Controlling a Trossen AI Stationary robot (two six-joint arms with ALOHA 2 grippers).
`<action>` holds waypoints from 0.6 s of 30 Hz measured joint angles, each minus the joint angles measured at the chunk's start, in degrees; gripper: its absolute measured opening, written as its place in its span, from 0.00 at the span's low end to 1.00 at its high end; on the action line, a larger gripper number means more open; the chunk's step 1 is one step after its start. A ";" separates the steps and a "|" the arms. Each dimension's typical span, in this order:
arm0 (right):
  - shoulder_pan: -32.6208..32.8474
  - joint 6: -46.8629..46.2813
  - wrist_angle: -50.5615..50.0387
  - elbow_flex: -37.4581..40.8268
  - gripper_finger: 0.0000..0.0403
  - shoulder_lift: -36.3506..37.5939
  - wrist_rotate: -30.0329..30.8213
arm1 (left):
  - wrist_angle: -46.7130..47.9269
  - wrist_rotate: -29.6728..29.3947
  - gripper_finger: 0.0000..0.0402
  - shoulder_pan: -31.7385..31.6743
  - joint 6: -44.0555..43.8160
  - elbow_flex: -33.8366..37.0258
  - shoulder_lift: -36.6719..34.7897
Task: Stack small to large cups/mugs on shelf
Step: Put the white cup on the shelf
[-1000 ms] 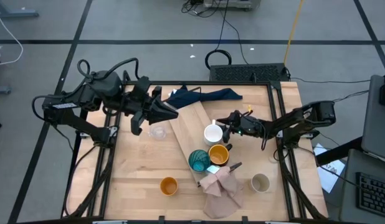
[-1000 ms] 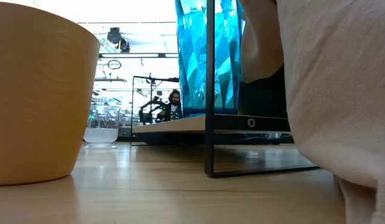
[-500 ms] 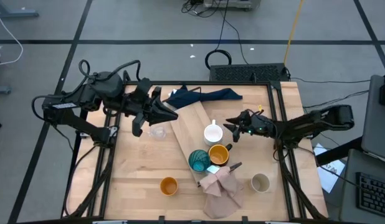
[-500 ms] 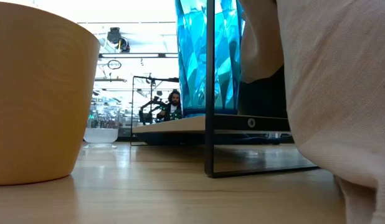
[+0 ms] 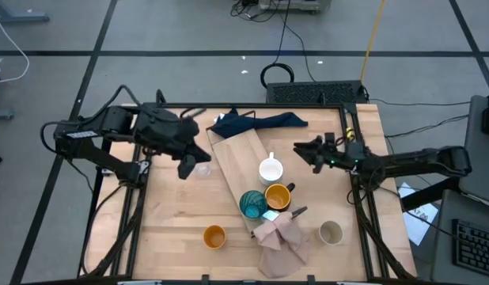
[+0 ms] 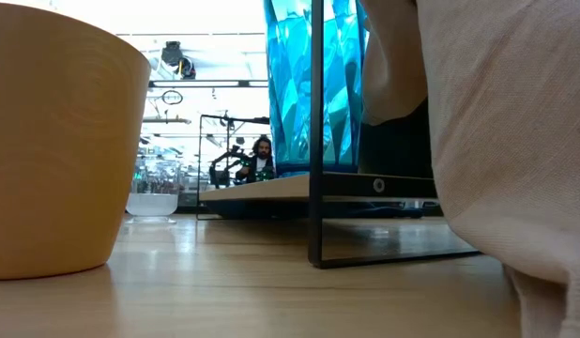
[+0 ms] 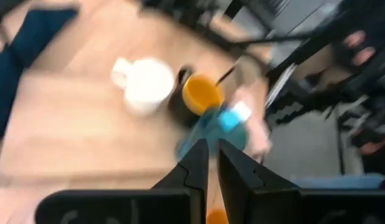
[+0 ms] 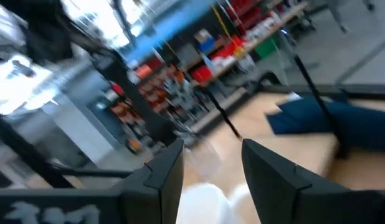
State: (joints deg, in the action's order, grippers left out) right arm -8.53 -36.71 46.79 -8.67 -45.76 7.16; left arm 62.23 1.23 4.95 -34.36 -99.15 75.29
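On the pale wood shelf [image 5: 236,162] stand the white mug [image 5: 270,169], the mustard-yellow mug [image 5: 277,195] and the teal cup [image 5: 252,204]. The clear glass [image 5: 201,168], the orange cup [image 5: 214,236] and the beige-grey cup [image 5: 331,232] stand on the table. My left gripper [image 5: 203,155] is shut and empty, slanting down above the glass toward the mugs [image 7: 146,84]. To the right of the white mug, my right gripper [image 5: 302,153] hangs open in the air, with nothing between its fingers [image 8: 164,165].
A dark blue cloth [image 5: 256,121] lies at the shelf's far end. A pinkish-beige cloth [image 5: 282,237] is heaped at its near end, beside the teal cup. In the low view the orange cup [image 6: 55,141] and the cloth [image 6: 496,122] fill the foreground.
My left gripper has tipped downward, staying shut above the clear glass. My right gripper has drawn back from the white mug toward the table's right edge, risen and rolled somewhat, staying open. No cup has moved.
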 joint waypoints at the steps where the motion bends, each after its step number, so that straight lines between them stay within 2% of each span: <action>1: 0.01 -0.20 -0.13 0.00 0.38 1.30 0.00 | 2.45 0.00 0.08 0.07 -0.79 0.00 0.00; 8: 0.01 -2.21 -0.39 0.00 0.38 7.23 0.00 | 15.13 -1.30 0.08 0.38 -2.74 0.00 0.00; 14: 0.01 -5.79 -0.34 0.00 0.38 9.76 -1.65 | 15.63 1.58 0.08 2.59 -5.35 0.64 0.66; 18: 0.01 -9.01 -0.36 0.00 0.38 10.72 -6.13 | 15.06 4.11 0.08 5.36 -7.98 2.96 1.24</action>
State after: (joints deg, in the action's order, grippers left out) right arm -8.51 -45.72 46.43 -8.67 -35.04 1.03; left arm 77.30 5.34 10.31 -42.34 -96.19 76.52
